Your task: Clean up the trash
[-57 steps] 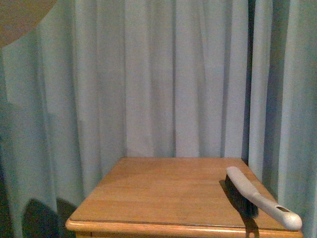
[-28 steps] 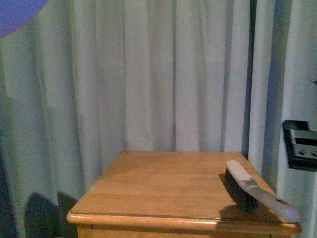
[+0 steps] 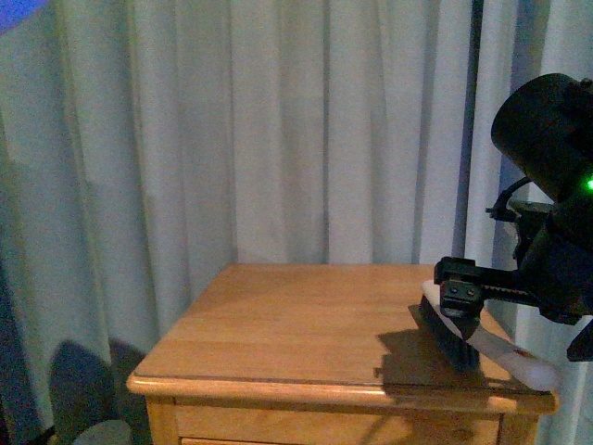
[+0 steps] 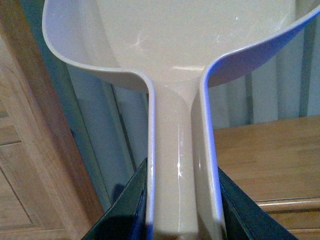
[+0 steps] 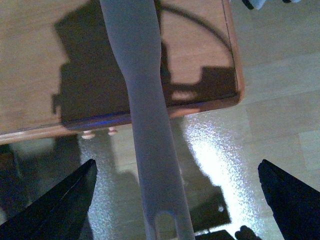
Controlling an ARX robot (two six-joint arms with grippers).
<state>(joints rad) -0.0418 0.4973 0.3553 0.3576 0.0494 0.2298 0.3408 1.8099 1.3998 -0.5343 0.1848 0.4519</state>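
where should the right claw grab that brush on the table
Probably take the pale plastic, dark-bristled hand brush by its slim handle, which overhangs the wooden table edge. Come from above, the open right claw straddling its narrow width.

A white-handled brush lies at the wooden table's right edge, handle overhanging, before pale curtains; a beige dustpan hangs beside the table.
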